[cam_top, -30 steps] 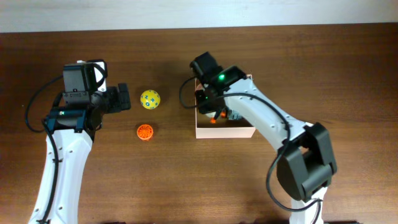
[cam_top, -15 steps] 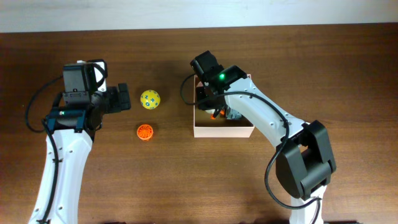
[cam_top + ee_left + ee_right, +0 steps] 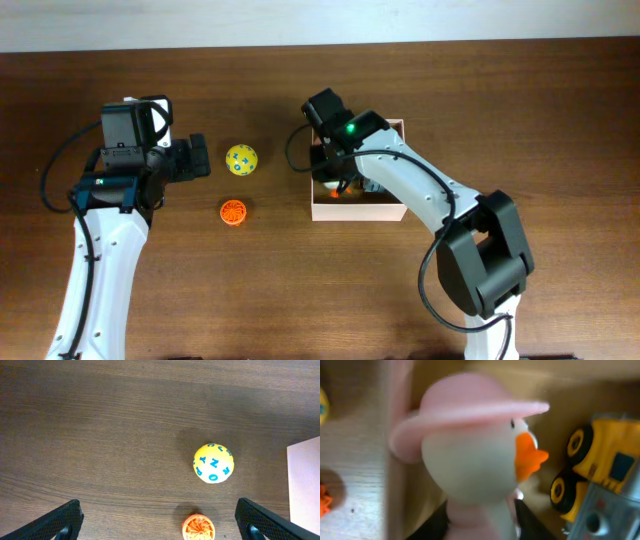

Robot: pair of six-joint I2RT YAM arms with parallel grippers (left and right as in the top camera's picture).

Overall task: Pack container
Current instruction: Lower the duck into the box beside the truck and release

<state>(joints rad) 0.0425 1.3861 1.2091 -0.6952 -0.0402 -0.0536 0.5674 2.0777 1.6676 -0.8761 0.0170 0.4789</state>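
The container point(image 3: 360, 210) is a shallow white-walled box at mid-table, its tan inside point(image 3: 555, 435) showing in the right wrist view. My right gripper point(image 3: 333, 172) is over its left part, opening around a white duck toy with a pink hat and orange beak point(image 3: 475, 455). A yellow toy truck point(image 3: 600, 465) lies in the box beside the duck. A yellow ball with blue letters point(image 3: 241, 159) point(image 3: 213, 463) and a small orange wheel toy point(image 3: 233, 212) point(image 3: 198, 527) lie on the table left of the box. My left gripper point(image 3: 196, 160) is open and empty, left of the ball.
The dark wooden table point(image 3: 300, 300) carries nothing else. The box's left wall point(image 3: 305, 490) shows at the right edge of the left wrist view. The table's far edge point(image 3: 320, 45) meets a white wall.
My right gripper has shifted slightly left and down with the duck, and the box slid a little left with it. The left arm has not moved.
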